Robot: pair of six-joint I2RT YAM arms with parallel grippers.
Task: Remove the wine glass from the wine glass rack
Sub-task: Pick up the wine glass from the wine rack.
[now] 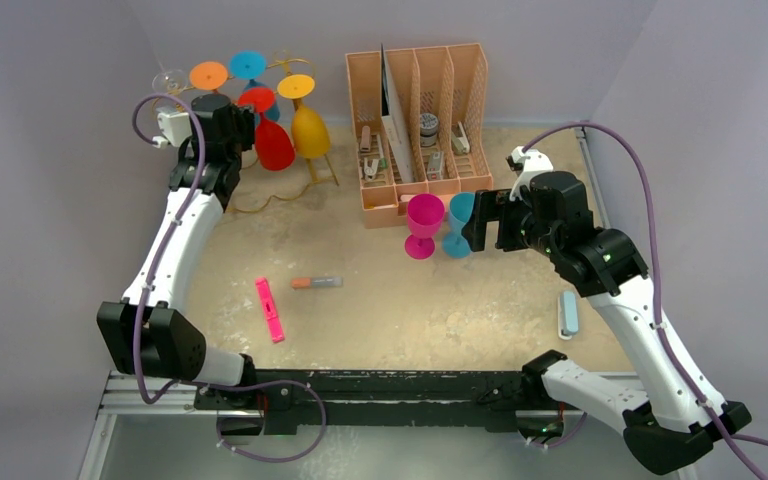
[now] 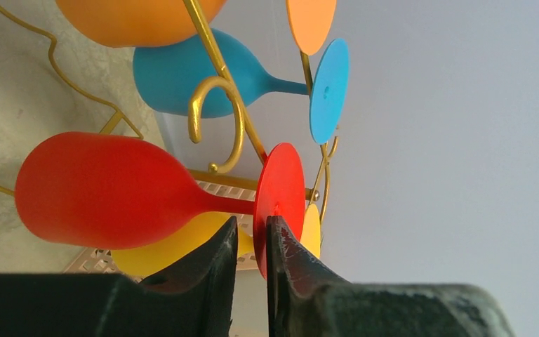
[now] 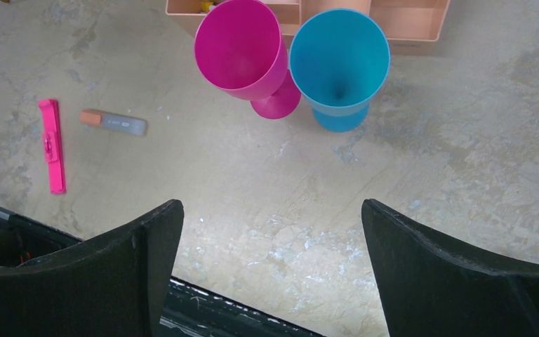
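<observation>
The peach plastic organiser (image 1: 480, 90) stands at the far edge of the table (image 3: 253, 182), a slotted-wall box of upright bays with low trays in front. A thin white board stands in one bay, and small items too tiny to name lie in the trays. Just before it stand a pink glass (image 3: 238, 49) and a blue glass (image 3: 340, 60), upright, rims touching or very nearly, both smooth, matte and empty. The right fingers (image 3: 140, 267) are spread wide above the bare table near these two, holding nothing. In the far left corner stands the rack (image 2: 195, 116), thin gold wire with hooked loops and a wavy base. The red glass (image 2: 98, 186) hangs on it bowl down, its flat round foot up at the rails, beside an orange glass (image 2: 140, 17), a hung blue glass (image 2: 182, 74) and a yellow glass (image 1: 311, 132) of the same matte finish. The left fingers (image 2: 210, 263) stand almost together, with the rim of the red foot in the narrow gap. Whether they pinch it I cannot tell. A pink strip-shaped tool and a grey marker (image 1: 317, 283) with an orange cap lie flat mid-table.
</observation>
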